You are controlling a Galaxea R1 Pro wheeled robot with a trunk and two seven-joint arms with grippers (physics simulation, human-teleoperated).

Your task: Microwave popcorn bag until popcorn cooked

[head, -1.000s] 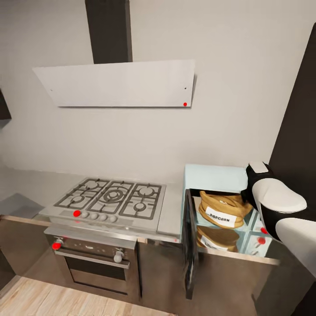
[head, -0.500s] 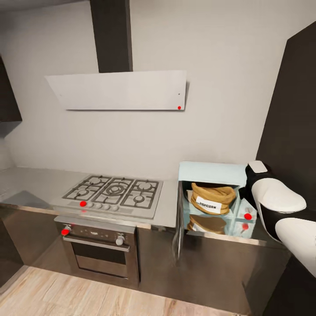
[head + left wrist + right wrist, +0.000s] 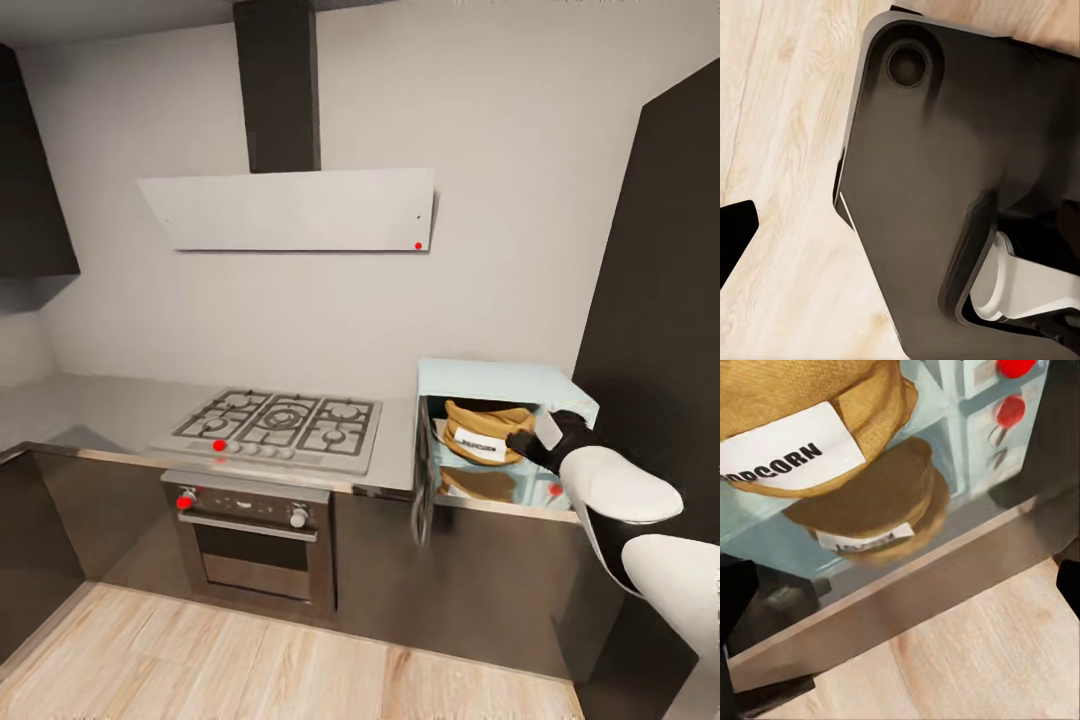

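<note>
We see the steel counter (image 3: 120,408) carrying a gas hob (image 3: 280,424) and, at its right end, the open mint-blue microwave (image 3: 500,380).

Non-task fixtures: grey gas hob (image 3: 280,428) with black grates, built-in oven (image 3: 258,541) beneath it, flat white extractor hood (image 3: 292,209) on dark chimney above, pale wood floor (image 3: 250,665), white wall (image 3: 480,150).

Wall: plain pale grey wall (image 3: 520,150).
Hood: pale slanted hood (image 3: 290,210) under a dark chimney (image 3: 278,85).
Hob: grey gas hob (image 3: 280,425) above a dark oven (image 3: 255,545).
Floor: light wooden floor (image 3: 230,665).
Cabinets: dark fronts; tall dark unit (image 3: 655,290) at the right.
</note>
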